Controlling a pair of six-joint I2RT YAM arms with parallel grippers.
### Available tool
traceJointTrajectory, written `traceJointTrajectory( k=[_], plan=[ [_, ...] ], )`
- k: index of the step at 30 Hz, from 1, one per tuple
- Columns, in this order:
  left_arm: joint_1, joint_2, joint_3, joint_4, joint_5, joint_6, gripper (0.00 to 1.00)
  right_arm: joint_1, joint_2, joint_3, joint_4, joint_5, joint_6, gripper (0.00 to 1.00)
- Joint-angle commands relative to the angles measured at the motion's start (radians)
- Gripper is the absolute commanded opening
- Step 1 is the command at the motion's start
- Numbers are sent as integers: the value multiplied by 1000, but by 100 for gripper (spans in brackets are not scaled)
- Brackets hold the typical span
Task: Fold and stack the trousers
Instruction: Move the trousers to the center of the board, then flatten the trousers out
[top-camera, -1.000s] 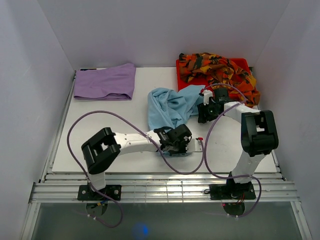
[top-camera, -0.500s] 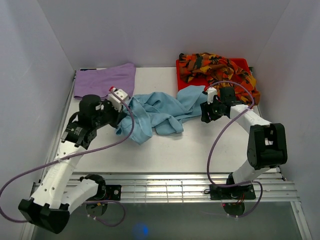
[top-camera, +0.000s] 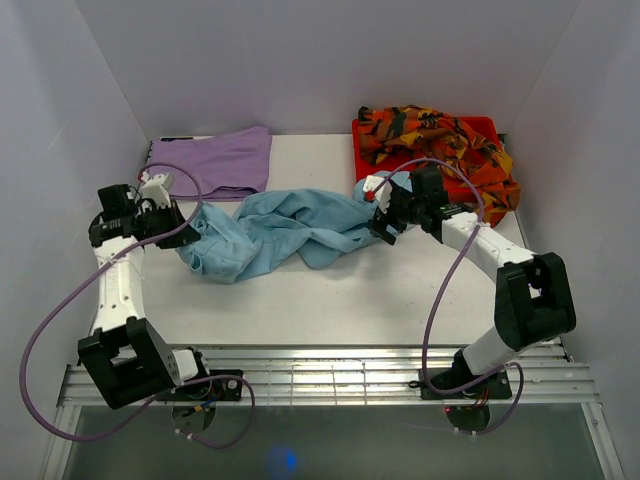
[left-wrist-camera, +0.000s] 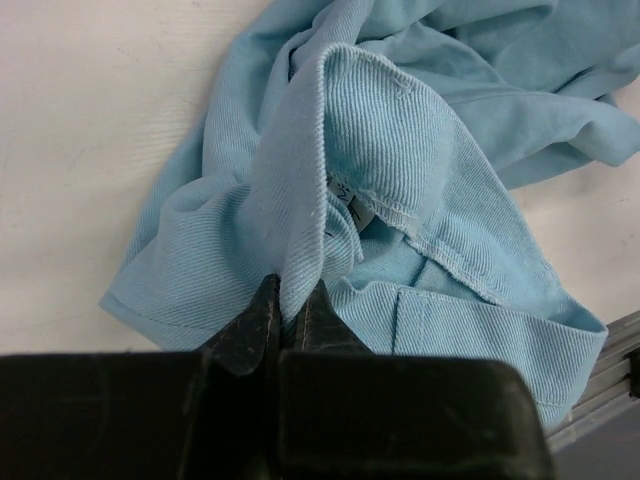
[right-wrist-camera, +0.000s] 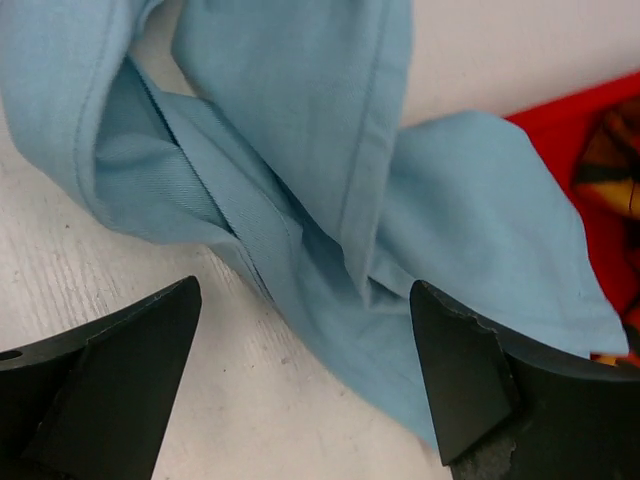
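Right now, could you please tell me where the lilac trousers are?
In the top view, the lilac trousers lie flat at the far left corner of the table, just beyond the left gripper and the light blue trousers.

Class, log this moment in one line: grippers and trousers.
left gripper: shut on blue trousers | right gripper: open over them | blue trousers: crumpled, unfolded | lilac trousers: folded, back left

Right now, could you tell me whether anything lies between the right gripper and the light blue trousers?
Nothing visible does. The right gripper is open, with a leg of the light blue trousers lying directly beyond its fingers, beside the red tray. The left gripper is shut on the other end.
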Motion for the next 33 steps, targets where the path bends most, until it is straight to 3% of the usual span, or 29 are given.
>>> traceJointTrajectory(
  k=[1,5,9,14,18,19,20,21,22,24,25,29,33],
  plan=[
    [46,18,78,-30,121,21,0,56,28,-71,150,-15,-289,90],
    [72,53,99,-46,152,26,0,88,117,-53,155,-1,-367,90],
    [89,70,112,-47,142,36,0,93,245,42,40,-21,-402,90],
    [111,93,130,-47,133,50,0,94,270,50,-101,-82,-495,90],
    [124,106,144,-37,139,46,0,104,269,20,-19,-47,-476,97],
    [124,107,144,-32,142,41,0,104,270,14,17,-35,-446,87],
    [124,103,144,-26,145,39,0,105,272,10,61,2,-420,66],
    [124,100,144,-24,145,36,0,105,273,7,104,15,-400,56],
    [124,98,145,-24,148,35,0,104,275,11,158,31,-381,36],
    [126,86,150,-26,147,35,0,104,269,28,178,81,-335,14],
    [126,81,152,-26,145,36,0,102,263,37,230,99,-321,8],
    [138,60,159,-23,150,26,0,100,194,68,237,159,-260,8],
    [192,40,179,-27,190,21,0,85,26,79,184,171,-209,8]
  ],
)
